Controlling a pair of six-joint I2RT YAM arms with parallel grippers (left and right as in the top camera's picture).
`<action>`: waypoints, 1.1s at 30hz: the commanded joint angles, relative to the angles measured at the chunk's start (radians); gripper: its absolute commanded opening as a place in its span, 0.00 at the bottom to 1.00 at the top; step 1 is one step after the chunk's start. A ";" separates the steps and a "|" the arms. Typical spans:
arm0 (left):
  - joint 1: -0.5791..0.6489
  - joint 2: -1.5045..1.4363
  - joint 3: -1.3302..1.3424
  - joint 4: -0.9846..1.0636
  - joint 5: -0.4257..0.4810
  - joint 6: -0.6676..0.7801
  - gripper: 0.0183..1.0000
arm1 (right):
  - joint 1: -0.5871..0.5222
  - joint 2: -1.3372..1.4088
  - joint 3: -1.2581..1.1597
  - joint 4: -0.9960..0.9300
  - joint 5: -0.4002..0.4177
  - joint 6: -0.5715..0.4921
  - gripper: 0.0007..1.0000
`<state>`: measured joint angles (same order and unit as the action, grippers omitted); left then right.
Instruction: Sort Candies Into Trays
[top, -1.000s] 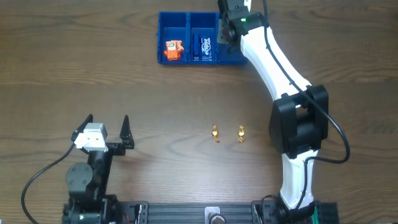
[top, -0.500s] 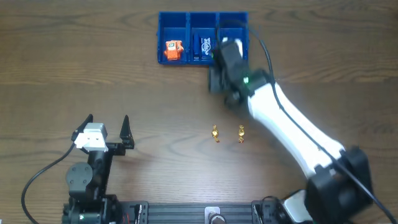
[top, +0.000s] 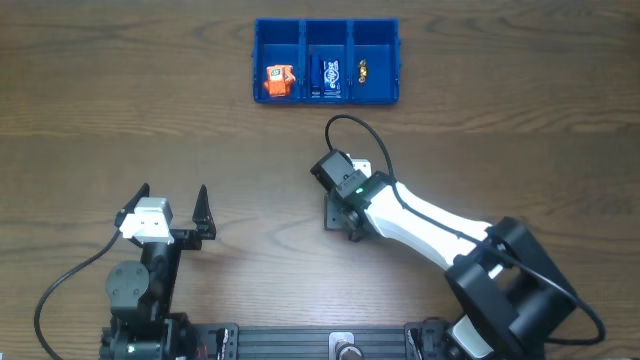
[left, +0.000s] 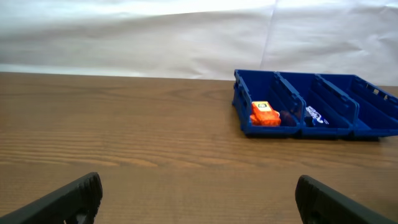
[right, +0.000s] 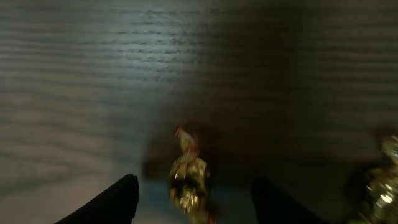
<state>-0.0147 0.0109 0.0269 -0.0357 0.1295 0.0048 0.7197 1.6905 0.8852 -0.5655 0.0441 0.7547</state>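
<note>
One gold candy now lies in the tray; I have swung my right tool, jaws open, down over the next candy on the worktop.

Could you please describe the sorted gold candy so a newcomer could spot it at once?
Find the blue tray on the far side of the table. In its right-hand compartment lies a small gold-wrapped candy; the middle compartment holds a blue candy, the left an orange candy.
</note>
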 joint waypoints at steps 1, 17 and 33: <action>0.005 -0.006 -0.022 -0.028 0.021 0.011 1.00 | 0.006 0.025 -0.006 0.020 0.029 0.039 0.61; 0.005 -0.006 -0.022 -0.028 0.020 0.011 1.00 | 0.024 -0.051 0.021 -0.024 0.110 0.037 0.13; 0.005 -0.006 -0.022 -0.028 0.021 0.011 1.00 | -0.388 0.446 1.126 -0.284 0.196 -0.412 0.14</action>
<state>-0.0147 0.0101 0.0269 -0.0357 0.1295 0.0048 0.3698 2.0815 1.9785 -0.8829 0.3199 0.3878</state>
